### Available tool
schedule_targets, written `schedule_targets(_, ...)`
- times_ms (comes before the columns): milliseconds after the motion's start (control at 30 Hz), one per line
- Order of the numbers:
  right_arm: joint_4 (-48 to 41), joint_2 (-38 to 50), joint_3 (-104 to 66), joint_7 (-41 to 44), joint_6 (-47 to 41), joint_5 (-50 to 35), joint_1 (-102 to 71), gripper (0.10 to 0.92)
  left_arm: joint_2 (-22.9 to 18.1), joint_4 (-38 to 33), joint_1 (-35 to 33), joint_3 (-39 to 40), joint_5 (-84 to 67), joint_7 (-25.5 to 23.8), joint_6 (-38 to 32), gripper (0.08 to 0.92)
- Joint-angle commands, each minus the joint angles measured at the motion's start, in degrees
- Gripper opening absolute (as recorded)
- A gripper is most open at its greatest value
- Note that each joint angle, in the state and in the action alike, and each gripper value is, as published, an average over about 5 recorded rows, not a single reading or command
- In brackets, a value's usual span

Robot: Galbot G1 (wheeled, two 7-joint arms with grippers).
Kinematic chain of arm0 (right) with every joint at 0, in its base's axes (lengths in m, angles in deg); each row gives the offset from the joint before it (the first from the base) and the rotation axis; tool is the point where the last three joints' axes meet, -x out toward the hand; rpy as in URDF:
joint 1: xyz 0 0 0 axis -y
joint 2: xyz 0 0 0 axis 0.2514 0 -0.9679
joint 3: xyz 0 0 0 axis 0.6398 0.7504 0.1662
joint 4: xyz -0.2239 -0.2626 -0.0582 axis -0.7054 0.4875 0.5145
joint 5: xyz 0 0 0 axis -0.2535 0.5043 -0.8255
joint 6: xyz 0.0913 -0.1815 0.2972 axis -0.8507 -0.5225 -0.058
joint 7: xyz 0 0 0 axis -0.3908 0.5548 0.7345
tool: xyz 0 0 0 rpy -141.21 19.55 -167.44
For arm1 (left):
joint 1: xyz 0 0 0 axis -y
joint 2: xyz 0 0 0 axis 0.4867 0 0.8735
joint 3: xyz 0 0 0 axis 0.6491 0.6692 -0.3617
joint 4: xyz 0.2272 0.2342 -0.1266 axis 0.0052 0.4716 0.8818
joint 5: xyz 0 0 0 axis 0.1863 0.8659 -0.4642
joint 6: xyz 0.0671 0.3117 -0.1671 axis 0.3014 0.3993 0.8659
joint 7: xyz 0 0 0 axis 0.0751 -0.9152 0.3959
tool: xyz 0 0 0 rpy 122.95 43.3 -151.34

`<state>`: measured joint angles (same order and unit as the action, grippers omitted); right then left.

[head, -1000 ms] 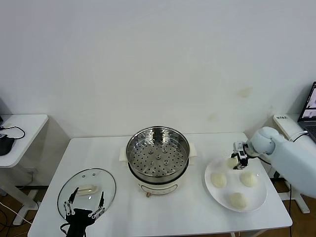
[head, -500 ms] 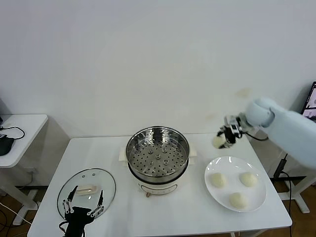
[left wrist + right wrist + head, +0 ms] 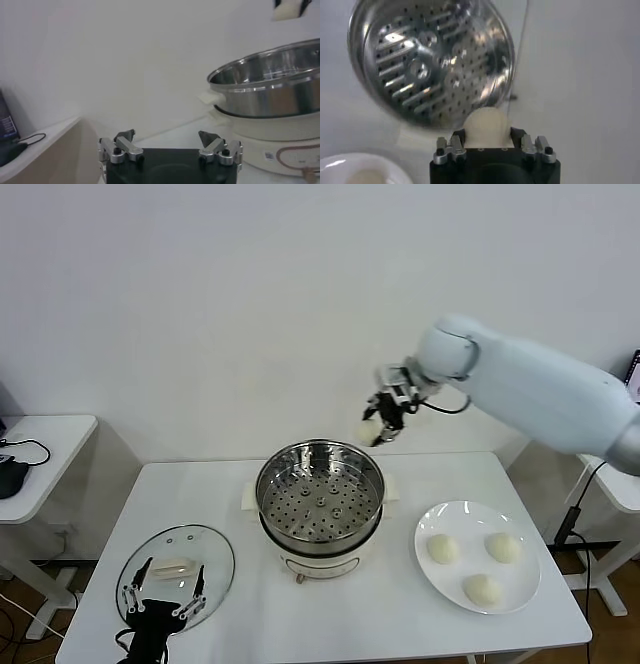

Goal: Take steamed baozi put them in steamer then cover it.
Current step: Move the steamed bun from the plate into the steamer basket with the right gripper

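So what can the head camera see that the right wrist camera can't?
Only the head view shows the glass cover lying on the table, the open left gripper above it, and three baozi on the whole white plate. Only the right wrist view looks down into the tray from close up. Both show the steamer and the right gripper holding a bun.

left pincer (image 3: 170, 150) spread wide, steamer (image 3: 267, 82) beyond

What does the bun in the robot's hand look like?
The steamed baozi is a small, smooth, round, cream-white dough bun. The right gripper is shut on it, pinching its sides, and holds it up in the air by the far right edge of the steamer. It touches only the gripper.
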<state>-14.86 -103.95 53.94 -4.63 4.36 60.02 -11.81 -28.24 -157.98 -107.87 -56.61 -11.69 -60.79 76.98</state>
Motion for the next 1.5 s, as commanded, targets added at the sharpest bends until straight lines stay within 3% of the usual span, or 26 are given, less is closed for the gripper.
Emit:
schedule_targets(33, -1.40, -7.88, 5.01, -1.14, 6.98, 1.65, 2.20, 0.569, -0.09, 0.01, -0.09, -0.12, -0.02, 0.04, -0.10, 0.823)
schedule_targets(567, -12.06, -12.89, 7.26, -10.85, 30.88, 20.63, -5.66, 0.574, -0.84, 1.00, 0.44, -1.02, -0.41, 0.22, -0.20, 0.823)
schedule_targets(1067, -16.19, -13.67, 6.60, -13.22, 36.70, 24.65, -8.67, 0.586, -0.94, 1.46, 0.62, -0.78, -0.37, 0.22, -0.17, 0.823)
schedule_targets(1400, -16.55, -13.67, 6.05, -13.76, 37.86, 25.21, -8.51, 0.801, -1.33, 0.66, 0.02, -0.65, -0.26, 0.44, -0.22, 0.823)
schedule_targets(1500, -14.59, -12.77, 5.89, -12.55, 36.25, 21.98, -6.81, 0.820, -1.34, 0.17, -0.30, -0.68, -0.20, 0.45, -0.21, 0.823)
